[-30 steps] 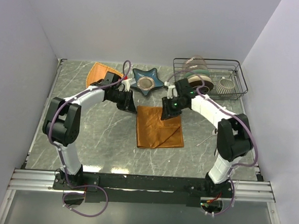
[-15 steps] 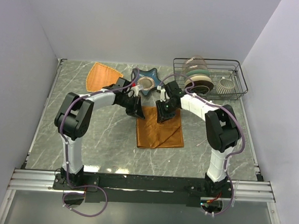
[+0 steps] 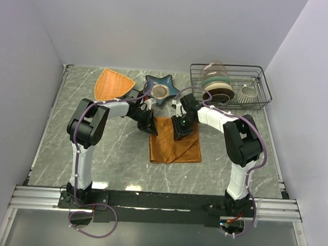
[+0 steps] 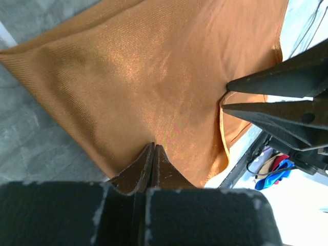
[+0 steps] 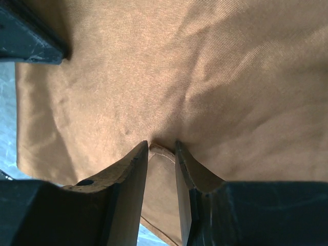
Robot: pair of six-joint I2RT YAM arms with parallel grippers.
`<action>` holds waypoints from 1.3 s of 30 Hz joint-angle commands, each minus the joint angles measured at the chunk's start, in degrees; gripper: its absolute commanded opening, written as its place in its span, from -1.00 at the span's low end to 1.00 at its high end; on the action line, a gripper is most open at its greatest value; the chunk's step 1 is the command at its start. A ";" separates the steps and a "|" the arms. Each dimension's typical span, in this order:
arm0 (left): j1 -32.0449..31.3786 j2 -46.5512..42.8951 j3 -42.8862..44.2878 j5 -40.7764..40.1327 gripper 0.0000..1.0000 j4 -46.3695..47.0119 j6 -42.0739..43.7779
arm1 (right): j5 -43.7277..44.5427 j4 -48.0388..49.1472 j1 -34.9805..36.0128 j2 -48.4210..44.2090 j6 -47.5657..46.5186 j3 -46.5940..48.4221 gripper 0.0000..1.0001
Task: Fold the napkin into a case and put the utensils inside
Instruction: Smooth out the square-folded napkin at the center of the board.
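From above, the napkin lies flat mid-table, and both arms have drawn in over it from a second ago, the left gripper partway down its left edge, the right gripper near its middle. Up close at the left wrist, the jaws have pinched fully together on the cloth's edge. At the right wrist, part-open jaws straddle a small tuck of cloth, so a fold looks ready to begin.

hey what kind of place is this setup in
Probably a robot test cell dressed as a kitchen counter: plain white walls box in a marble-look table, with a wire dish rack holding dishes, a star-shaped dish and a napkin.
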 commanded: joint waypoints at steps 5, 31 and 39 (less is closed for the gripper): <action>-0.13 1.52 3.56 -2.80 -0.98 -2.03 -0.23 | -0.67 -4.15 -1.40 -3.66 -3.53 -3.99 -0.28; -1.62 -9.98 1.27 1.34 -0.51 9.04 0.81 | -9.11 -22.35 -13.44 -20.72 -19.96 -6.11 -0.42; -4.70 -17.27 -2.58 -0.51 -0.08 11.06 9.17 | -12.70 -20.25 -14.32 -16.68 -18.73 -3.82 -0.49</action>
